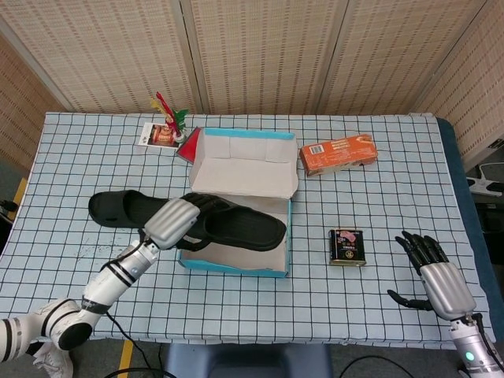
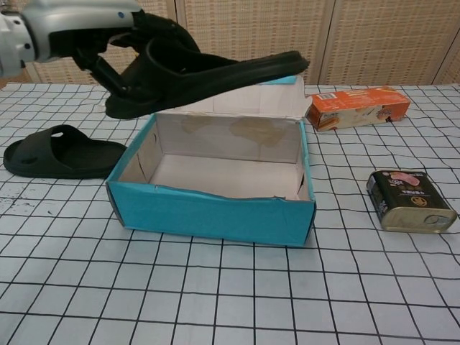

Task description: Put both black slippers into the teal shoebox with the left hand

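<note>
L robot hand (image 1: 172, 222) gripping black rubber slipper (image 2: 208, 74) by toe end, hovering over open teal cardboard shoebox (image 2: 215, 213). 2nd black slipper (image 1: 122, 209) lying on checked desk (image 1: 236, 303) left of box. Head view only: R robot hand (image 1: 435, 272) resting w/ fingers spread.

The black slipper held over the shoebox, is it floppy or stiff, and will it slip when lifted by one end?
The black slipper, held at its toe end by the left robot hand, juts out over the teal shoebox without visible sagging, so probably fairly stiff and light. Its matte surface suggests foam or rubber, unlikely to slip.
</note>
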`<action>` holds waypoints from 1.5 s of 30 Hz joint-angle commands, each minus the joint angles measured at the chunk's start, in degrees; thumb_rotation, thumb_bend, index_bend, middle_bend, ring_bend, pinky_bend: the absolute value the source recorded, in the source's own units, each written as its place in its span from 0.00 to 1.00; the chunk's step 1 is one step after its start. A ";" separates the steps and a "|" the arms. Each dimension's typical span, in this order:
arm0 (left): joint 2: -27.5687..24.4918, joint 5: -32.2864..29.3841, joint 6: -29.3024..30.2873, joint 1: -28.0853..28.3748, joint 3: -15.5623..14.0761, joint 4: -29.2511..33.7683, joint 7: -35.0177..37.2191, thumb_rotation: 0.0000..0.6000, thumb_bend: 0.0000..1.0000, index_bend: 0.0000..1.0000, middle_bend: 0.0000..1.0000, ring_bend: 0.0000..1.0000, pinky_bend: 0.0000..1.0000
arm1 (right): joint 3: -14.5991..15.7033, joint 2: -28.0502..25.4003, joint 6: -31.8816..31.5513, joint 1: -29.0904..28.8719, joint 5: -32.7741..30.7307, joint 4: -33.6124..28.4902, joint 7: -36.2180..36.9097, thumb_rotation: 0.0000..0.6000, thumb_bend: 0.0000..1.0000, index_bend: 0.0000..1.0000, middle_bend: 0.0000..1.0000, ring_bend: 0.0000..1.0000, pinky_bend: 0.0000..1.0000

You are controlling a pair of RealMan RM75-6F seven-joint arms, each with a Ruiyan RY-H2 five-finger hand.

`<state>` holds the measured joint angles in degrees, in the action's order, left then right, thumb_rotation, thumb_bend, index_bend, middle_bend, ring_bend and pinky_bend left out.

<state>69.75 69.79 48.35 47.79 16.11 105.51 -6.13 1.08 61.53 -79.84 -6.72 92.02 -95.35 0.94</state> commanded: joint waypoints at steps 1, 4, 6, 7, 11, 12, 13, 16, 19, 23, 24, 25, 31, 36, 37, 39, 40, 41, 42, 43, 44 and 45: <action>4.98 -5.45 -2.15 4.84 1.51 -2.74 -5.11 1.00 0.54 0.56 0.62 0.56 0.33 | -0.09 -0.19 0.12 -0.08 -0.31 0.19 0.49 0.69 0.12 0.00 0.00 0.00 0.01; 8.22 -8.99 -3.12 7.02 1.29 -6.18 -6.06 1.00 0.54 0.56 0.62 0.56 0.33 | -0.26 -0.41 -0.04 0.00 -0.73 0.36 1.07 0.69 0.12 0.00 0.00 0.00 0.01; 9.80 -10.52 -3.76 8.01 0.87 -8.61 -6.44 1.00 0.54 0.56 0.62 0.56 0.33 | -0.28 -0.51 -0.19 0.09 -0.84 0.42 1.24 0.69 0.12 0.00 0.00 0.00 0.01; 10.84 -11.59 -4.15 8.59 0.50 -10.35 -6.74 1.00 0.54 0.56 0.62 0.56 0.33 | -0.28 -0.59 -0.25 0.14 -0.89 0.42 1.31 0.69 0.12 0.00 0.00 0.00 0.01; 13.61 -15.06 -5.40 10.19 -0.68 -15.80 -7.85 1.00 0.54 0.56 0.63 0.57 0.33 | -0.28 -0.73 -0.42 0.29 -1.10 0.42 1.38 0.69 0.12 0.00 0.00 0.00 0.01; 14.16 -15.67 -5.48 10.44 -0.86 -16.82 -8.01 1.00 0.54 0.56 0.63 0.58 0.33 | -0.30 -0.74 -0.44 0.32 -1.19 0.42 1.38 0.69 0.12 0.00 0.00 0.00 0.01; 14.78 -16.35 -5.71 10.72 -1.08 -17.93 -8.03 1.00 0.53 0.56 0.63 0.58 0.33 | -0.35 -0.78 -0.49 0.35 -1.30 0.42 1.35 0.69 0.12 0.00 0.00 0.00 0.01; 15.63 -17.76 -6.86 11.26 -1.59 -20.08 -7.60 1.00 0.53 0.54 0.63 0.59 0.33 | -0.43 -0.78 -0.38 0.31 -1.53 0.50 1.30 0.69 0.12 0.00 0.00 0.00 0.01; 16.27 -18.60 -7.40 11.57 -2.18 -21.85 -7.57 1.00 0.53 0.53 0.62 0.61 0.33 | -0.46 -0.74 -0.22 0.24 -1.64 0.55 1.23 0.69 0.12 0.00 0.00 0.00 0.01; 16.73 -19.88 -8.77 11.85 -2.72 -23.25 -6.61 1.00 0.53 0.52 0.63 0.64 0.36 | -0.42 -0.60 0.18 0.07 -1.72 0.59 0.98 0.69 0.12 0.00 0.00 0.00 0.01; 16.92 -19.77 -8.73 11.92 -2.84 -23.59 -6.59 1.00 0.53 0.52 0.63 0.64 0.36 | -0.40 -0.59 0.28 0.03 -1.75 0.57 0.92 0.69 0.12 0.00 0.00 0.00 0.01; 17.17 -19.56 -8.53 11.97 -2.96 -23.98 -6.64 1.00 0.53 0.52 0.63 0.64 0.36 | -0.38 -0.59 0.37 0.01 -1.79 0.52 0.85 0.69 0.12 0.00 0.00 0.00 0.01; 20.05 -17.64 -6.52 12.10 -5.43 -27.68 -9.27 1.00 0.53 0.52 0.63 0.64 0.36 | -0.26 -0.73 0.22 0.12 -1.67 0.19 0.68 0.69 0.12 0.00 0.00 0.00 0.01; 22.83 -16.67 -5.30 11.91 -7.59 -30.68 -12.09 1.00 0.53 0.52 0.63 0.64 0.36 | -0.21 -0.76 0.40 0.10 -1.79 0.12 0.67 0.69 0.12 0.00 0.00 0.00 0.01; 23.27 -16.82 -5.55 11.82 -7.76 -31.02 -12.09 1.00 0.53 0.52 0.63 0.64 0.36 | -0.20 -0.77 0.50 0.07 -1.84 0.08 0.64 0.69 0.12 0.00 0.00 0.00 0.01; 24.02 -16.79 -5.65 11.80 -8.09 -31.88 -12.49 1.00 0.53 0.52 0.63 0.64 0.36 | -0.17 -0.76 0.66 0.02 -1.90 0.01 0.51 0.69 0.12 0.00 0.00 0.00 0.01; 24.58 -16.47 -5.44 11.78 -8.40 -32.50 -12.98 1.00 0.53 0.52 0.63 0.64 0.36 | -0.13 -0.76 0.76 0.00 -1.91 -0.04 0.47 0.69 0.12 0.00 0.00 0.00 0.01; 25.04 -16.19 -5.09 11.69 -8.56 -32.89 -13.26 1.00 0.52 0.52 0.63 0.64 0.36 | -0.10 -0.78 0.81 -0.02 -1.90 -0.09 0.46 0.69 0.12 0.00 0.00 0.00 0.01; 25.45 -15.85 -4.73 11.57 -8.63 -33.17 -13.34 1.00 0.51 0.51 0.62 0.63 0.34 | -0.09 -0.81 0.82 -0.02 -1.91 -0.13 0.49 0.69 0.12 0.00 0.00 0.00 0.01; 25.75 -15.43 -4.41 11.41 -8.59 -33.29 -13.14 1.00 0.51 0.50 0.61 0.60 0.32 | -0.10 -0.85 0.79 0.00 -1.93 -0.17 0.52 0.69 0.12 0.00 0.00 0.00 0.01; 25.87 -14.65 -4.08 11.16 -8.44 -33.19 -12.51 1.00 0.50 0.47 0.58 0.56 0.30 | -0.13 -0.93 0.68 0.07 -2.00 -0.21 0.56 0.69 0.12 0.00 0.00 0.00 0.01; 25.76 -13.87 -3.85 10.97 -8.25 -32.93 -11.77 1.00 0.49 0.41 0.50 0.49 0.28 | -0.16 -0.97 0.58 0.12 -2.06 -0.24 0.58 0.69 0.12 0.00 0.00 0.00 0.01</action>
<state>95.37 55.02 44.03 59.10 7.71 72.44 -18.70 0.93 60.57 -79.25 -6.61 89.98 -95.57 1.51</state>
